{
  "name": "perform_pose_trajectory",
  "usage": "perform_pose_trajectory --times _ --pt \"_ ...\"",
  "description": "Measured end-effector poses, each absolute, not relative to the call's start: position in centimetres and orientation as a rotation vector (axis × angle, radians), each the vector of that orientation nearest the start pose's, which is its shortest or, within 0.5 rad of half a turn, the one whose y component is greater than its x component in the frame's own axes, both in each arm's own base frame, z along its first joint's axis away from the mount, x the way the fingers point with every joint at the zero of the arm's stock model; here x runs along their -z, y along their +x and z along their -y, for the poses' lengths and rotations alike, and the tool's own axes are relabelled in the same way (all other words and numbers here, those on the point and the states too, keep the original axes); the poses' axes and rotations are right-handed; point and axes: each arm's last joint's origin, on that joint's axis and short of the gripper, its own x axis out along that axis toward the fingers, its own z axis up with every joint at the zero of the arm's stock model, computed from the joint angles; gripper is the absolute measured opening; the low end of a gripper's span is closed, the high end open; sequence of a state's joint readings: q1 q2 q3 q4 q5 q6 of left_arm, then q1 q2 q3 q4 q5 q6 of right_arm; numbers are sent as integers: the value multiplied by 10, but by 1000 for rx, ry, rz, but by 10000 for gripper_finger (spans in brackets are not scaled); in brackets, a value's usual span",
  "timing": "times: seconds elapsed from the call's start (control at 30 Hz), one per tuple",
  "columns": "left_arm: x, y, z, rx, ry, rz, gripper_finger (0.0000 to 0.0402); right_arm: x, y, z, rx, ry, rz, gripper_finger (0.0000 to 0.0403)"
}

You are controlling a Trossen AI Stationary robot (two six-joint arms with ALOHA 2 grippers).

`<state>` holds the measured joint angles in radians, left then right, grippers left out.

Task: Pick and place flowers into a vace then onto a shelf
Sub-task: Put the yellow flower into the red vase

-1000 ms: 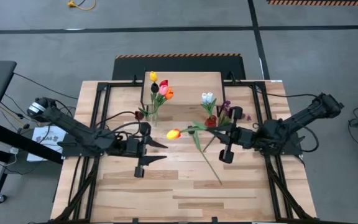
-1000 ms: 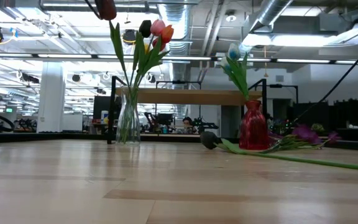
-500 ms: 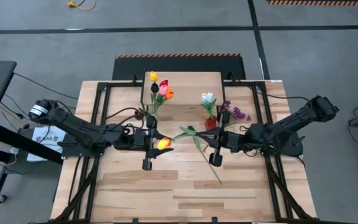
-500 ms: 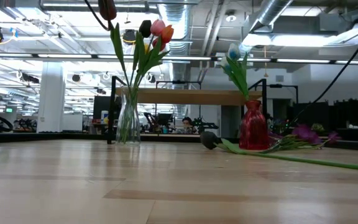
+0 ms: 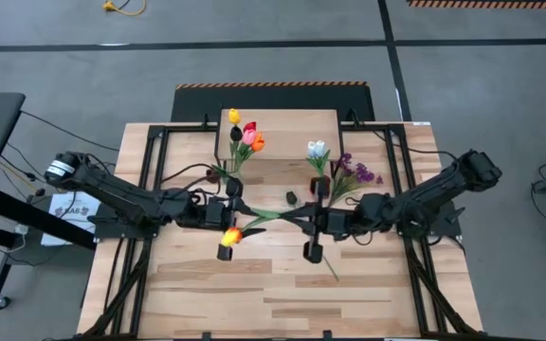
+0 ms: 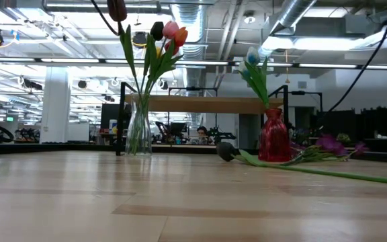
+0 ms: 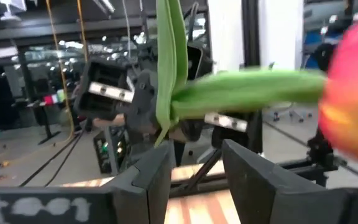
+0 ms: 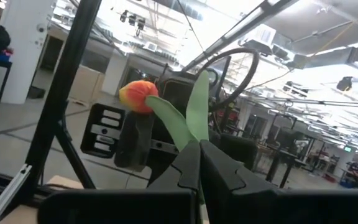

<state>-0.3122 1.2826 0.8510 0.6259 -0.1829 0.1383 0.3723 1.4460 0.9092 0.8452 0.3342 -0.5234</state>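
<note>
From above, the right claw (image 5: 313,220) is closed on the stem of an orange tulip (image 5: 231,236) near the table (image 5: 282,294) centre, its head beside the left claw (image 5: 227,227), whose fingers stand part open. If the left also grips and both pull at once, the stem could bend or slip free.

At table height, a clear vase (image 6: 138,132) and a red vase (image 6: 273,136) stand before the shelf (image 6: 200,104); the wood planks are bare in front, a workshop hall behind.

The left wrist shows the tulip (image 7: 353,93) above its fingers (image 7: 151,180), contact unclear.

The right wrist shows its fingers (image 8: 188,171) pinching the stem.
</note>
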Motion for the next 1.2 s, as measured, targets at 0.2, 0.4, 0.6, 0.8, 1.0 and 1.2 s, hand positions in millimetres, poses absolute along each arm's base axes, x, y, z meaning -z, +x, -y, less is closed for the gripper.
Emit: perform_pose_trajectory --times 0.2,0.4,0.6,0.8,1.0,1.2 --pt "-326 278 82 106 88 204 135 -320 320 -110 12 -423 288 0" --pt "-326 278 82 102 103 206 135 -319 328 -113 1 -424 269 0" --pt "-326 278 82 101 106 207 135 -318 328 -113 -3 -413 253 0" --pt "-328 277 82 103 103 222 135 -315 329 -112 15 -421 211 0" --pt "-332 276 83 121 96 266 135 -313 329 -112 11 -428 192 0" --pt "-332 276 82 115 100 267 123 -312 329 -113 11 -435 189 0"
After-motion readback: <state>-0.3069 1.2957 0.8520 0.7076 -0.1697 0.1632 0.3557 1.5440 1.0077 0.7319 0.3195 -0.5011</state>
